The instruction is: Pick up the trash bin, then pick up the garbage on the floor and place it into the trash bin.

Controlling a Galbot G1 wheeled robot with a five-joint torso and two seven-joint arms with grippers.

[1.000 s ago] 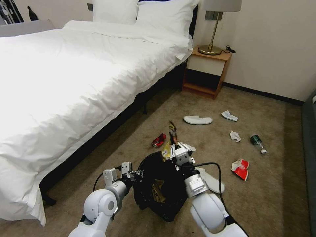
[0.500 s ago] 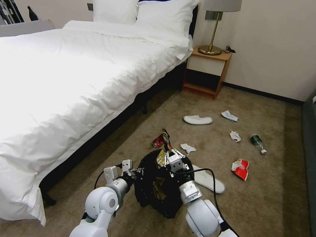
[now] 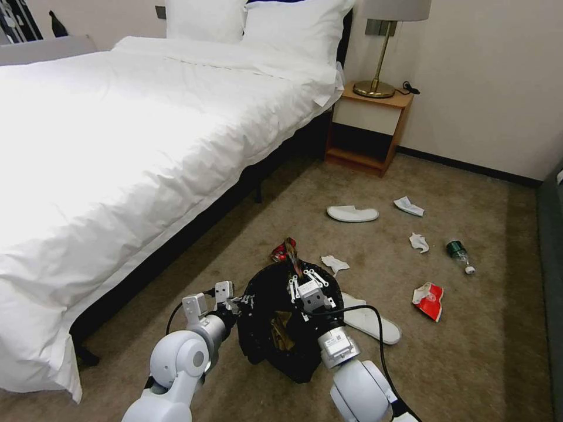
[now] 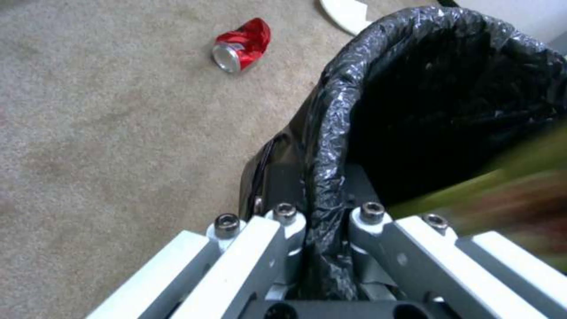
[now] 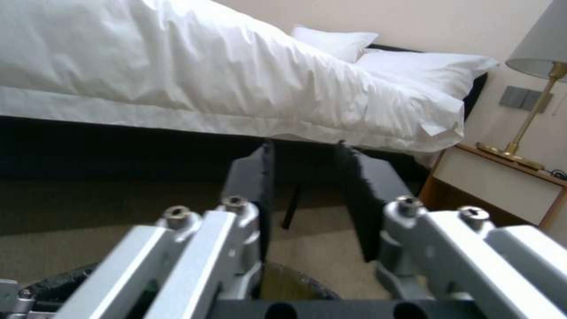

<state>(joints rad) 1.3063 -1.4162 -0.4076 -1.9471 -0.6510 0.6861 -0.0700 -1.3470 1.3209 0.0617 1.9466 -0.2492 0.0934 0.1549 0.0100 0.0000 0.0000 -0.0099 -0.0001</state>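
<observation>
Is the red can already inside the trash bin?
No, the red can lies on the carpet beside the trash bin, whose rim the left gripper grips.

Tan carpeted floor (image 3: 481, 351), beside a white-sheeted bed (image 3: 117, 146) and wooden nightstand (image 3: 369, 126). Lying on it: crushed red can (image 3: 280, 252), two white slippers (image 3: 352, 213) (image 3: 372, 325), three crumpled tissues (image 3: 334, 263) (image 3: 418, 242) (image 3: 408, 206), green bottle (image 3: 457, 253), red snack packet (image 3: 428, 299).

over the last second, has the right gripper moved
Yes. The right gripper has moved down a little, still above the trash bin.
</observation>
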